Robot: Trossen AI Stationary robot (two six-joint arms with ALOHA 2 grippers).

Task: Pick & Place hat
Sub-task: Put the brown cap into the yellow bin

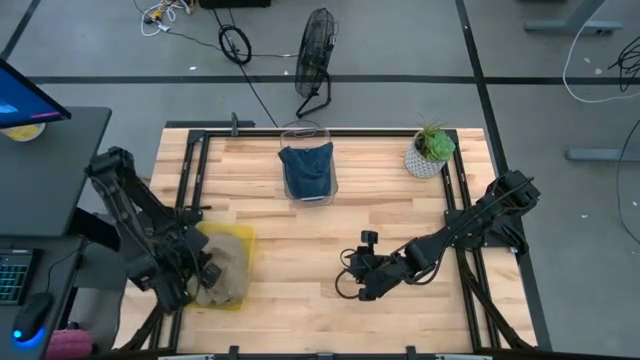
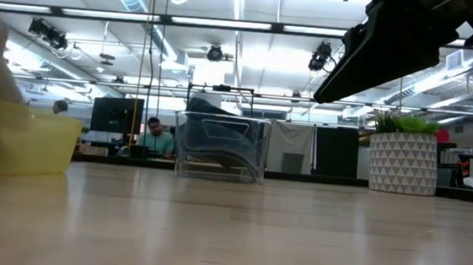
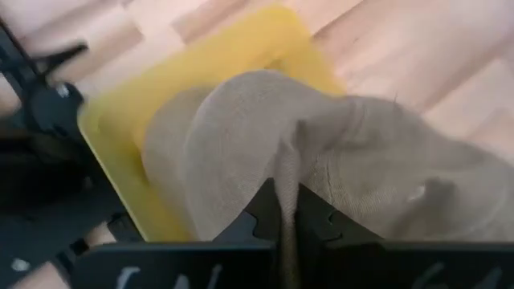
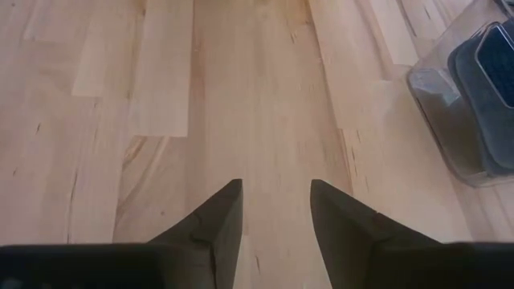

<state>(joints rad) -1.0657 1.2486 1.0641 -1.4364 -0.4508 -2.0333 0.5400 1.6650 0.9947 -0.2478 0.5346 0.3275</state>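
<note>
Left wrist view: the left gripper [image 3: 287, 210] has its fingers [image 3: 261, 210] clamped on a fold of the tan fabric hat [image 3: 353, 168], which lies in the yellow plastic tray [image 1: 240, 240] near the front left corner of the wooden surface [image 1: 380, 215]. The right gripper [image 4: 271, 210] hovers over the front centre with its fingers spread and holding nothing.

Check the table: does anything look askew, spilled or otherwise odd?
Nothing is spilled or damaged. The tan hat lies crumpled, spilling over the yellow tray, pinched by the left tool. The right tool hangs open over bare wood.
</note>
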